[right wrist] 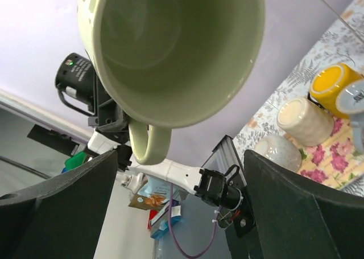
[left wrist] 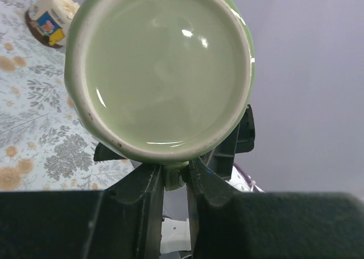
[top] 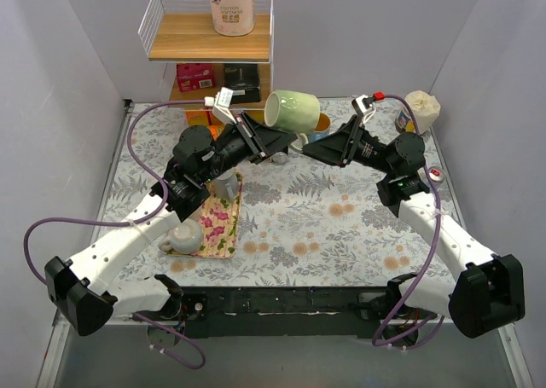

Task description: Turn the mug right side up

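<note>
A pale green mug [top: 292,112] hangs in the air over the back middle of the table, lying on its side with its mouth toward the right. My left gripper [top: 275,141] is shut on the mug's handle [left wrist: 175,176], and the left wrist view is filled by the mug's base [left wrist: 162,71]. My right gripper [top: 314,149] is open and empty just right of the mug, below its rim. The right wrist view looks into the mug's open mouth [right wrist: 170,48], with the handle [right wrist: 149,142] hanging down between my spread fingers [right wrist: 57,208].
A floral tray [top: 220,226] at the left holds a white cup [top: 183,237] and a grey cup [top: 226,186]. A blue cup [top: 322,124] with an orange inside sits behind the mug. A wire shelf [top: 209,38] with a paper roll [top: 231,6] stands at the back. A cream jar [top: 421,111] is at the back right.
</note>
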You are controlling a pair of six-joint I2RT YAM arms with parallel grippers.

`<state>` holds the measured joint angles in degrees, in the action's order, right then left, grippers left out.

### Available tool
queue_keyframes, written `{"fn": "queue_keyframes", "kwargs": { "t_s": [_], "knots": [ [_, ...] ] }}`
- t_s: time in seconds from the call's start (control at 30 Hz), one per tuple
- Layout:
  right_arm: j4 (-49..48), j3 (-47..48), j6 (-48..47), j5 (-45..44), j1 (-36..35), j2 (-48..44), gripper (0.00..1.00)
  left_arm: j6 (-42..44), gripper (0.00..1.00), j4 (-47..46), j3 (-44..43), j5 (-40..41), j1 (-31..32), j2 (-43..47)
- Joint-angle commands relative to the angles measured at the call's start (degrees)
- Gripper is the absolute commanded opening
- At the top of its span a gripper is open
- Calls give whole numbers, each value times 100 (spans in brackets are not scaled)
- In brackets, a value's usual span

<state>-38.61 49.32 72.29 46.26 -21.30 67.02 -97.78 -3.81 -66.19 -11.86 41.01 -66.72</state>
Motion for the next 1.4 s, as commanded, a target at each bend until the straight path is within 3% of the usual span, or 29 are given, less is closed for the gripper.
{"fn": "queue_keyframes", "kwargs": {
  "t_s": [0.0,0.13,0.23,0.27,0.43,0.57,0.73,0.8,0.87,0.9,1.03,1.13,1.37],
  "knots": [
    [-1561,-72,908,146,-32,135,98,39,0,-1270,-51,-641,12,-34],
    [-1904,25,1190,146,-41,276,94,110,0,-1341,-113,-783,12,-175],
    [-2063,78,1348,129,-76,381,80,145,0,-1411,-52,-783,12,-210],
    [-2098,60,1384,111,-76,399,70,171,0,-1429,-25,-792,12,-227],
    [-2133,43,1454,67,-94,434,41,276,0,-1447,1,-774,21,-280],
    [-2081,95,1463,111,-85,478,2,312,0,-1429,19,-757,21,-289],
    [-1896,148,1314,76,-94,452,1,356,0,-1184,-7,-652,21,-324],
    [-1563,192,1052,67,-85,408,1,435,22,-1052,-8,-520,21,-316],
    [-1291,280,840,32,-85,338,1,548,34,-832,27,-423,21,-272],
    [-889,306,700,-3,-94,303,1,593,60,-771,45,-283,21,-245],
    [307,560,-265,-309,-50,75,1,795,88,-157,107,157,21,-122],
    [1564,780,-985,-617,46,-49,1,979,98,344,98,499,21,-34],
    [4684,1702,-2936,-1856,837,-155,1,1208,98,1742,-34,1491,21,98]
  ]
}}
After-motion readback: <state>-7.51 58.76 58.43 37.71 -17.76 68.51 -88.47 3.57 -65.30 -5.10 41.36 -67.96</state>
